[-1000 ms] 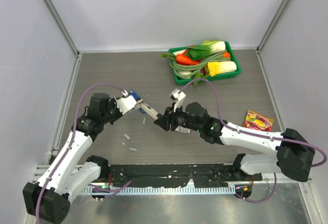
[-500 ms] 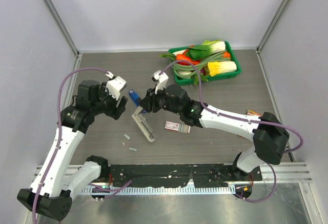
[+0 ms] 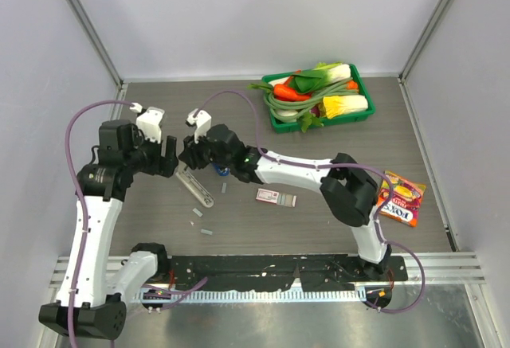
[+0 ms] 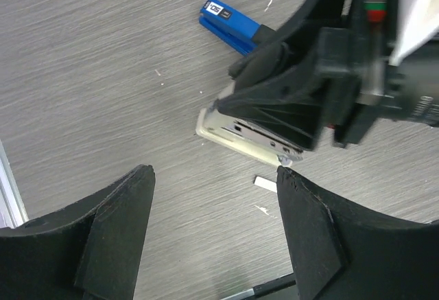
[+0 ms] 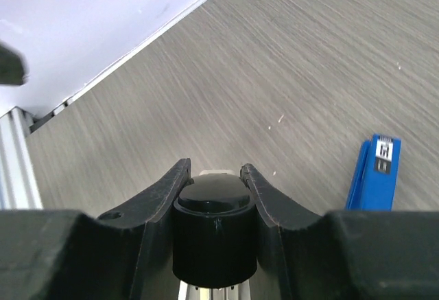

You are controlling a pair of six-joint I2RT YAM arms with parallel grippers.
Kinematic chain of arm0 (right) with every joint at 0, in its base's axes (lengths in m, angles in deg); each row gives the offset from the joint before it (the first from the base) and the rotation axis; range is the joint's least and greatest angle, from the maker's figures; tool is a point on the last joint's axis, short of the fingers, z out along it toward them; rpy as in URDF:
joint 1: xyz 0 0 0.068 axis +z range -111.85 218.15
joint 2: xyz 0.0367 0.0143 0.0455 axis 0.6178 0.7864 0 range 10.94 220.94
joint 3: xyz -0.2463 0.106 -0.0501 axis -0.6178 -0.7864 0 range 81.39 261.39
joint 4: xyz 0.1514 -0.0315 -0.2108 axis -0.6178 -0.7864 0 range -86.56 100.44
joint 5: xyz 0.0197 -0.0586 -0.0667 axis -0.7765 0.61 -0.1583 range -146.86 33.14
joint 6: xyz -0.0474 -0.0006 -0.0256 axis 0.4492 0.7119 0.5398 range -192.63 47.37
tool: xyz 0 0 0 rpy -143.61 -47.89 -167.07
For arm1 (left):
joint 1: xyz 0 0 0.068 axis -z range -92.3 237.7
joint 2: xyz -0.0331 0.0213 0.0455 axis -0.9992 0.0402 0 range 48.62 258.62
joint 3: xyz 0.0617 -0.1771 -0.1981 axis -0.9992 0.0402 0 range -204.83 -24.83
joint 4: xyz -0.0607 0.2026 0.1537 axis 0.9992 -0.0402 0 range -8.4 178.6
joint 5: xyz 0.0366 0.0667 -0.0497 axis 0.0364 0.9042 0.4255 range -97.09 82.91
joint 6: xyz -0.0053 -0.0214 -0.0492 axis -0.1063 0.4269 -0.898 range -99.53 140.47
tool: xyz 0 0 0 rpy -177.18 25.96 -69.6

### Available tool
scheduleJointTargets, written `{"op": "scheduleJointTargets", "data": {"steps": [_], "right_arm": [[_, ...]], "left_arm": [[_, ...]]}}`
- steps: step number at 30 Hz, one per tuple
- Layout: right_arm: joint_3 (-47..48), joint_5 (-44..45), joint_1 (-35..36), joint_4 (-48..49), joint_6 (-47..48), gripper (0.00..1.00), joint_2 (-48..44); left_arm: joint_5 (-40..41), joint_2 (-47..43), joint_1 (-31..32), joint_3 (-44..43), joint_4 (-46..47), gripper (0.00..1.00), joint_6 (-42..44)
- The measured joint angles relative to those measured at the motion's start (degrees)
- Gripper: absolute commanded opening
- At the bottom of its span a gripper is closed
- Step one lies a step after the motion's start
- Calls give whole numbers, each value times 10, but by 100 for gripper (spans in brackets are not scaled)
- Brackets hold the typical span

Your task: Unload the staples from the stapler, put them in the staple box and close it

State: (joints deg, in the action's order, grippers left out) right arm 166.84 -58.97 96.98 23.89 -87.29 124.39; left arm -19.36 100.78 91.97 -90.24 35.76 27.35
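Three short strips of staples (image 3: 196, 213) loose on table (image 3: 398, 141), at 3 and 6 o'clock of stapler (image 3: 198, 189). On stapler's 12 o'clock end, right gripper (image 3: 186, 156); left gripper (image 3: 167, 157) just at 9 o'clock of it. Box (image 3: 276, 197) at 3 o'clock.
Left wrist: left fingers (image 4: 113, 238) spread, empty, above table; one strip beside stapler tip.
Right wrist: right fingers (image 5: 164, 193) clamped on black round part at stapler's pale end.

light: bright, even, from above the tools.
blur: your right gripper (image 5: 215, 165) view smears the table (image 5: 309, 53) ahead.
focus: left gripper (image 4: 214, 171) near-black, soft; table beyond it sharp.
shadows: faint, soft-edged.
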Motion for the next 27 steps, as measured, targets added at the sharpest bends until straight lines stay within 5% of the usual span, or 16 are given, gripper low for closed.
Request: {"op": "scheduleJointTargets", "data": {"steps": [19,27], "right_arm": [[250,78,8,-10,116,1,233],[254,101,16,-10,108,41,248]], "left_arm": [[12,-33,-25,46,-10,77,-20],[15,-33,-64,56,-9,77,-26]]}}
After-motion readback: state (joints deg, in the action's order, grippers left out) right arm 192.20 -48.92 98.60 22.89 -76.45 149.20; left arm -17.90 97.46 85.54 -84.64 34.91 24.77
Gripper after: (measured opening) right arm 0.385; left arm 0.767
